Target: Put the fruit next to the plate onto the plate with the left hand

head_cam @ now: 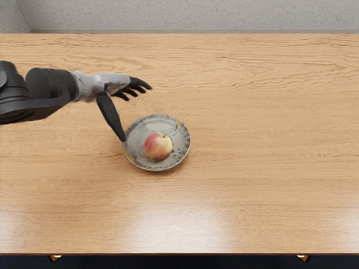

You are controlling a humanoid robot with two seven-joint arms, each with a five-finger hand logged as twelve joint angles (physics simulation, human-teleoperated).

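A red and yellow apple [158,146] rests in the middle of a round grey plate [177,131] on the wooden table. My left hand [124,95] hangs above the table just up and left of the plate, its arm coming in from the left edge. The fingers [134,87] are spread and hold nothing, and the thumb reaches down toward the plate's left rim. The hand is apart from the apple. The right arm does not show.
The wooden table [252,84] fills the view, with its far edge against a grey wall and its near edge at the bottom. Nothing else stands on it.
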